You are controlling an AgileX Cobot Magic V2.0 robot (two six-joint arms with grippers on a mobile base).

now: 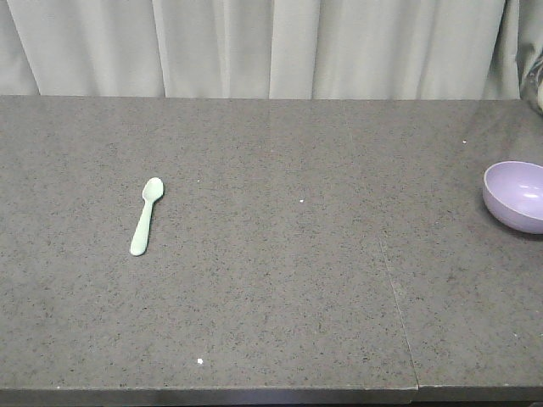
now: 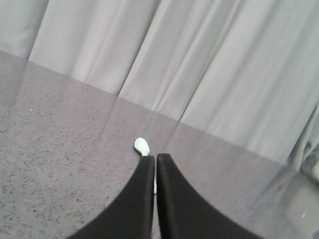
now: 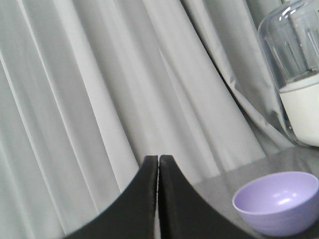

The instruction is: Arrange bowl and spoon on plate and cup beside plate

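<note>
Spoon (image 1: 146,217) lies left on desk (image 1: 280,280), bowl (image 1: 515,196) far right; wrist views alone show left gripper (image 2: 155,158) and right gripper (image 3: 158,159), both clenched empty; right wrist view adds clear jar (image 3: 299,74) behind bowl.

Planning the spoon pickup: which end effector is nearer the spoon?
Left. The left end effector has the spoon just past its tips; the right end effector faces the bowl, far from the spoon.

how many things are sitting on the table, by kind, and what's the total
spoon: 1
bowl: 1
clear-domed jar with a white lower part: 1
total: 3
</note>
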